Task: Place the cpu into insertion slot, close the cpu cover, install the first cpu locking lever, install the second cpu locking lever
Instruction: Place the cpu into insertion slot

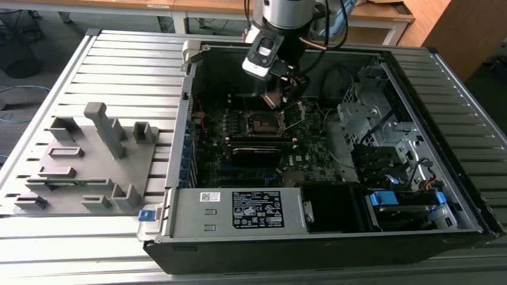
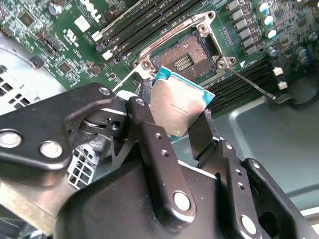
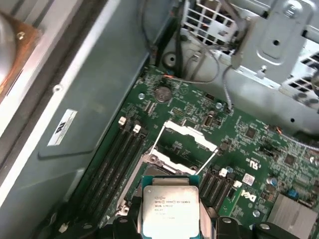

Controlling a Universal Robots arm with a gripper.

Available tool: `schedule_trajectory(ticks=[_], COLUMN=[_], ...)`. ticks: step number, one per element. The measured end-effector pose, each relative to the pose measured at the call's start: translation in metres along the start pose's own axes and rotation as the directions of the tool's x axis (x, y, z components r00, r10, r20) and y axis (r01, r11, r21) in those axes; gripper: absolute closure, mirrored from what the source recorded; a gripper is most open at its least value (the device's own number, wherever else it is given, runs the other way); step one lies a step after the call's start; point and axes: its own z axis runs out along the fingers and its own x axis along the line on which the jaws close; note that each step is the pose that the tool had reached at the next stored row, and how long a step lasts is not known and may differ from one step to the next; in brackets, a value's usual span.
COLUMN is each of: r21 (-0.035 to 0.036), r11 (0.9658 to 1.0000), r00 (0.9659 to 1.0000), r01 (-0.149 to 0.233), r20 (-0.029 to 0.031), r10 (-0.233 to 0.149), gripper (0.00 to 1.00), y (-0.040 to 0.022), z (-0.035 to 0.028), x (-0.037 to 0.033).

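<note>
Cpu [image 2: 177,107] gripped by two edges in hand [image 2: 174,118], tilted, close above the open insertion slot [image 2: 187,57]. Judgement: level it, square corners to slot, lower straight, no sliding.

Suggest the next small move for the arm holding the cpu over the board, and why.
Probably ease the cpu a little further over the insertion slot and square it up before lowering. In the second wrist view the fingers clamp it by two opposite edges. It looks tilted and sits short of the slot, whose contact field lies uncovered.
</note>
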Motion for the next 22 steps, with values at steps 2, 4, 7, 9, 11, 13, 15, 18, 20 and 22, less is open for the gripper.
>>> schedule_trajectory(ticks=[2,4,7,9,11,13,15,18,20,22], r21=[0.0,-0.0001,-0.0008,-0.0014,-0.0021,-0.0021,-0.0023,-0.0023,-0.0023,-0.0023], r11=[1.0,1.0,0.9996,0.9979,0.9955,0.9954,0.9953,0.9953,0.9953,0.9953], r00=[1.0,1.0,0.9995,0.9979,0.9955,0.9954,0.9953,0.9953,0.9952,0.9952], r01=[-0.002,-0.003,-0.03,-0.065,-0.094,-0.096,-0.097,-0.097,-0.097,-0.097], r20=[0.0002,0.0001,0.0025,0.0058,0.0083,0.0084,0.0085,0.0085,0.0085,0.0085], r10=[0.002,0.003,0.03,0.065,0.094,0.096,0.097,0.097,0.097,0.097], gripper=[0.46,0.46,0.46,0.46,0.46,0.46,0.46,0.46,0.46,0.46], y=[0.0,0.0,0.0,0.0,-0.0001,-0.0001,-0.0001,-0.0001,-0.0001,-0.0001], z=[0.0,0.0001,0.0005,0.0009,0.0011,0.0011,0.0012,0.0012,0.0012,0.0012], x=[0.0,0.0,0.0001,0.0,0.0,0.0,0.0,0.0,0.0,0.0])
